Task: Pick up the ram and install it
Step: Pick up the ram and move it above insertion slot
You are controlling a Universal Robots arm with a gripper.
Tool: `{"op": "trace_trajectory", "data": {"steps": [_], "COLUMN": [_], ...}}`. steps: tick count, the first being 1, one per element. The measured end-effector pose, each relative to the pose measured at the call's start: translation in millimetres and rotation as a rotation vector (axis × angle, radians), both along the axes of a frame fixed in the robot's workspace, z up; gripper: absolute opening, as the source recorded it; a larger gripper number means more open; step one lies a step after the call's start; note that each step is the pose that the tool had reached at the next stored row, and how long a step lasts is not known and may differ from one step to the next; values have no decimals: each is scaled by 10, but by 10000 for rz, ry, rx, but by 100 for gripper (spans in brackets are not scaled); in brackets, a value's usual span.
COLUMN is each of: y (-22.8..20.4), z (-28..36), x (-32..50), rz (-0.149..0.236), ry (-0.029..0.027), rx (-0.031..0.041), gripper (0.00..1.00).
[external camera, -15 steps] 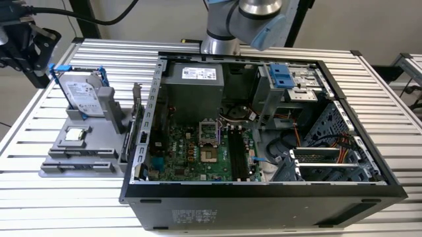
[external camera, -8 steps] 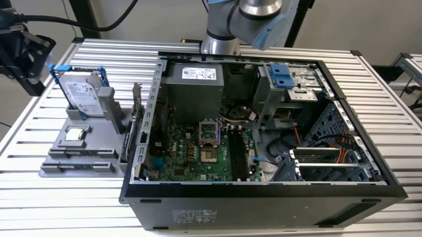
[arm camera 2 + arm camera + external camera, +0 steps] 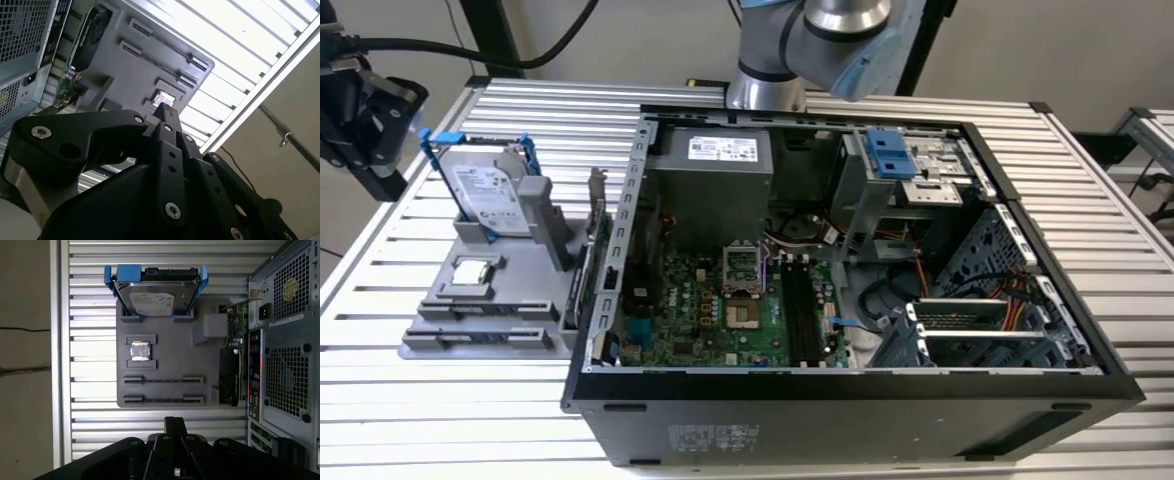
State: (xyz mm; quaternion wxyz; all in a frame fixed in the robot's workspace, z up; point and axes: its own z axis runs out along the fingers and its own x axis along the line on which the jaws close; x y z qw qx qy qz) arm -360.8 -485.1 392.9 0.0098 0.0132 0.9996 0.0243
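Note:
The ram is in view. On the grey fixture tray (image 3: pixel 480 300) the two long holder slots (image 3: pixel 162 381) each hold a thin ram stick between their end clips. The motherboard's long black memory slots (image 3: pixel 801 305) lie inside the open computer case (image 3: pixel 854 385); I cannot tell what sits in them. My black gripper (image 3: pixel 380 180) hangs at the exterior view's left, above the table and apart from the tray. In both wrist views its fingers (image 3: pixel 175 424) (image 3: pixel 165 112) are pressed together with nothing between them.
On the tray stand a silver hard drive in a blue frame (image 3: pixel 491 195) and a small square silver chip (image 3: pixel 140 351). A black expansion card (image 3: pixel 229 375) and a green board (image 3: pixel 235 322) stand between tray and case. The arm's base (image 3: pixel 767 90) rises behind the case.

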Motion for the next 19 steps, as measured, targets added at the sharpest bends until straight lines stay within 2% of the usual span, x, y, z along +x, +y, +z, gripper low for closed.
{"op": "trace_trajectory", "data": {"steps": [11, 19], "y": [-2, -3], "z": [0, -1], "x": [0, 0], "rz": [22, 594], "ry": [-1, -1], "rx": [0, 0], "gripper": [0, 0]}}
